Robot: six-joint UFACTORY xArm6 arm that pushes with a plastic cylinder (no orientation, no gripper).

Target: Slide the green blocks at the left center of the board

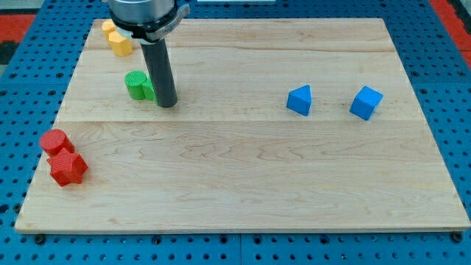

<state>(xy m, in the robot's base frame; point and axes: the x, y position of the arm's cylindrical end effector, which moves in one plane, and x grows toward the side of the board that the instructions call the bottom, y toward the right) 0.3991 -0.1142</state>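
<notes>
A wooden tabletop seen from above. My tip, a plain rod end effector holding nothing, touches the right side of the green blocks, upper left of centre.

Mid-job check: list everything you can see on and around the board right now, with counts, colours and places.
Wooden board: one, light wood, fills the view.
Green blocks: apparently two, touching, upper left; the second is partly hidden behind the rod.
Yellow blocks: two, touching, top left corner.
Red blocks: two, touching, left edge, lower.
Blue blocks: two, apart, right of centre; the other farther right.
Pegboard: blue, surrounds the board.
My tip: one, dark, against the green blocks' right side.
</notes>
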